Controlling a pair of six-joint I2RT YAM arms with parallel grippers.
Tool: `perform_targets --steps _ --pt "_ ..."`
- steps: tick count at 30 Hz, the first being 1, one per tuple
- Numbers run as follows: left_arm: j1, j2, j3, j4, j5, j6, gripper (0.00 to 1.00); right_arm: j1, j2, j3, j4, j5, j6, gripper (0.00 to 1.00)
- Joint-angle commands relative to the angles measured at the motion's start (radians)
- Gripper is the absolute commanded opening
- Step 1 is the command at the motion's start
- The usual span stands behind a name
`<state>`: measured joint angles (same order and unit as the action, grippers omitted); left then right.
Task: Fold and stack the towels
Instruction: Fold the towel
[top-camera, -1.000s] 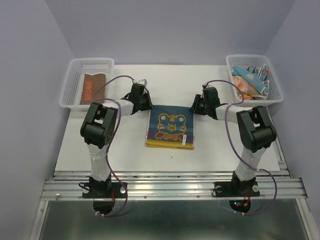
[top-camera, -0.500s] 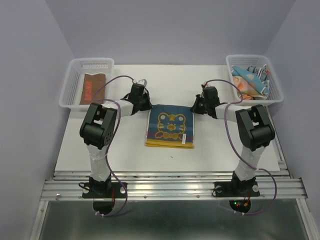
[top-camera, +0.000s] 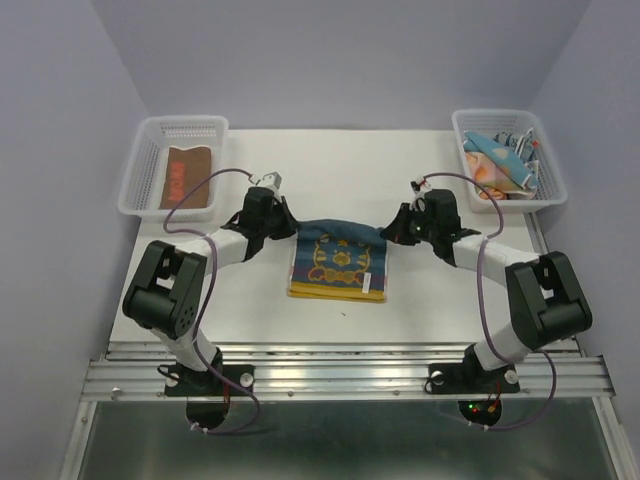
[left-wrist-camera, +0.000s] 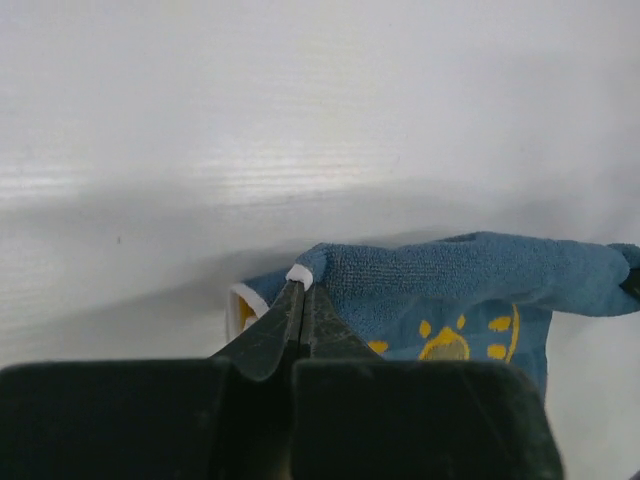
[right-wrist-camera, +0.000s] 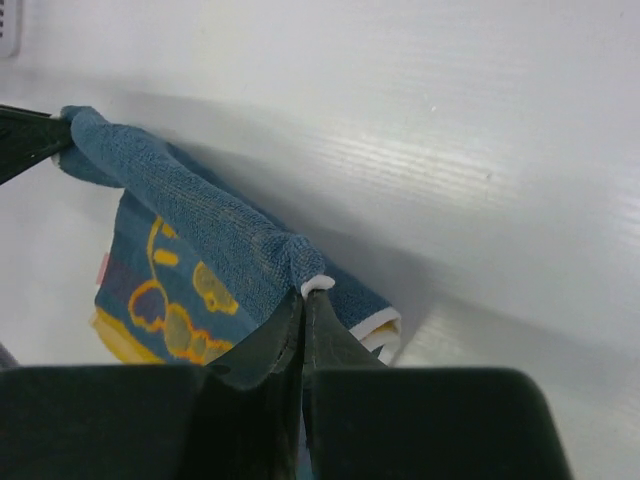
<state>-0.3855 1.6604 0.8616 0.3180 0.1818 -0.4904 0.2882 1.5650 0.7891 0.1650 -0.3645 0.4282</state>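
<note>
From above, the blue towel (top-camera: 338, 262) lies on the desk (top-camera: 330, 165), 1 brown towel (top-camera: 186, 172) stowed far left, other towels (top-camera: 500, 158) heaped far right; left wrist: left jaws pinch its far-left corner (left-wrist-camera: 300, 272); right wrist: right jaws pinch the far-right corner (right-wrist-camera: 316, 284), fold barely begun.

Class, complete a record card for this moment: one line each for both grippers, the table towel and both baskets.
Left gripper: shut on far left corner of the blue terry towel with yellow bear print
Right gripper: shut on that towel's far right corner
Towel: far edge raised between the grippers, near part on the white table
Left white plastic mesh basket: one folded brown towel
Right white plastic mesh basket: several crumpled patterned towels
</note>
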Motion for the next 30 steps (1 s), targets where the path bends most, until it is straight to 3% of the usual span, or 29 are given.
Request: perform_targets --steps 1,8,16,30 --pt "-0.012 -0.129 -0.104 0.073 0.005 -0.048 0.0 0.012 -0.106 -0.111 0.077 -0.089 0.021 0.01" --pt "-0.081 -0.295 -0.3 0.119 -0.022 -0.143 0.0 0.054 -0.318 -0.283 0.105 -0.119 0.082 0.01" --pt "-0.096 -0.487 -0.444 0.115 -0.048 -0.212 0.0 0.092 -0.425 -0.384 0.12 -0.129 0.129 0.01" --pt "-0.11 -0.628 -0.59 0.059 -0.031 -0.249 0.0 0.117 -0.563 -0.547 0.113 -0.117 0.17 0.03"
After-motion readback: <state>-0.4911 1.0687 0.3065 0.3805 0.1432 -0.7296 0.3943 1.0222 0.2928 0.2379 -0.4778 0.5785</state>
